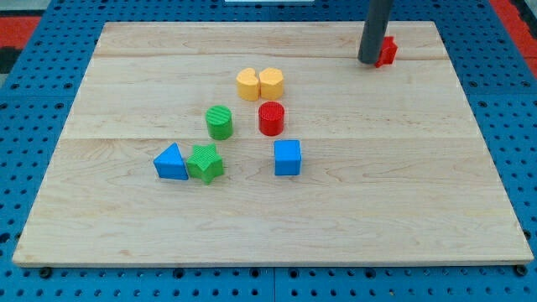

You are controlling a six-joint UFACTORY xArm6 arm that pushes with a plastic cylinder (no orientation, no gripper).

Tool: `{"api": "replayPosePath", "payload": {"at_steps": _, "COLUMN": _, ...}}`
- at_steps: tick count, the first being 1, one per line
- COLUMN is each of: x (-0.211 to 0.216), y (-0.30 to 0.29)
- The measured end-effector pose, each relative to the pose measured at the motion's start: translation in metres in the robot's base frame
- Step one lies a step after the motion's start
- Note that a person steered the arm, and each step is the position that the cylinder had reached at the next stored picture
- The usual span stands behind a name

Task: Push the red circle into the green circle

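Risk: red circle (271, 118) knocked off line before the green circle (219, 122) is reached.

Tip (368, 61) is parked at the view's top right, nothing held (bare rod, no grasp possible), set just beside or touching a small red block (387, 51) that looks like a star. Red circle is seen well apart from the tip, down and toward the view's left; green circle lies further left again, near the red one with a gap between them. Push is best started from the red circle's right side. Off-centre contact is likely to send it up into the yellow blocks (259, 84) or down toward the blue cube (287, 157). Small red block could be dragged along if the tip is swept right carelessly. Green star (205, 163) and blue triangle (171, 162) are at risk only if the push is overrun.
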State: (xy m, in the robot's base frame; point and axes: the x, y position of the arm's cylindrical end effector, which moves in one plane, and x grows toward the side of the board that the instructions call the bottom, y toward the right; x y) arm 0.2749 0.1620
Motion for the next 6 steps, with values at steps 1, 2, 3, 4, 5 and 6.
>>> {"api": "replayPosePath", "payload": {"at_steps": 1, "x": 0.013, "y": 0.012}}
{"api": "replayPosePath", "payload": {"at_steps": 2, "x": 0.058, "y": 0.016}}
{"api": "replayPosePath", "payload": {"at_steps": 3, "x": 0.116, "y": -0.03}}
{"api": "replayPosePath", "payload": {"at_steps": 4, "x": 0.135, "y": -0.111}}
{"api": "replayPosePath", "payload": {"at_steps": 5, "x": 0.115, "y": -0.184}}
{"api": "replayPosePath", "payload": {"at_steps": 6, "x": 0.098, "y": -0.233}}
